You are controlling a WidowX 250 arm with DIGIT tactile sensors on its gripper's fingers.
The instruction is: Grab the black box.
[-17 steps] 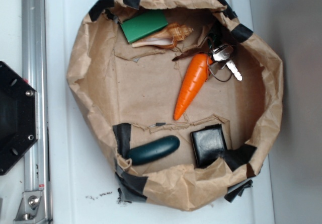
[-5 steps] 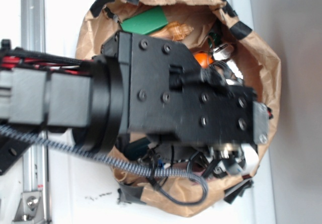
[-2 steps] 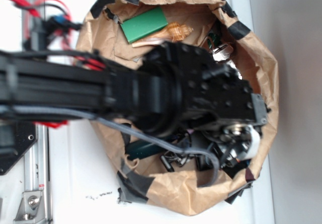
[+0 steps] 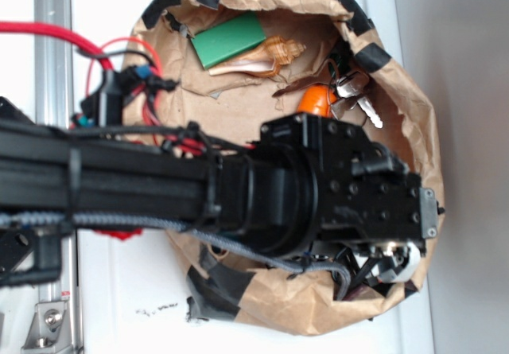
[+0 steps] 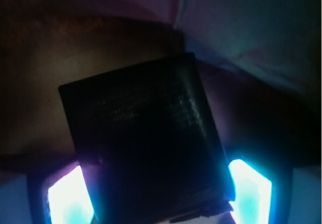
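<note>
Your gripper (image 5: pixel 158 194) is spread, one glowing fingertip (image 5: pixel 70 196) on either side of the black box (image 5: pixel 143 143), which sits between them on the paper at the bag's (image 4: pixel 413 107) near-right corner. It lies slightly skewed to the fingers, so you'd likely only need to close.

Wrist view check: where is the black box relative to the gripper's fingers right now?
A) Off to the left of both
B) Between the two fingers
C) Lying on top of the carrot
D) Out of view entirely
B: in the wrist view the black box fills the space between the two lit fingers, one at each lower corner.
</note>
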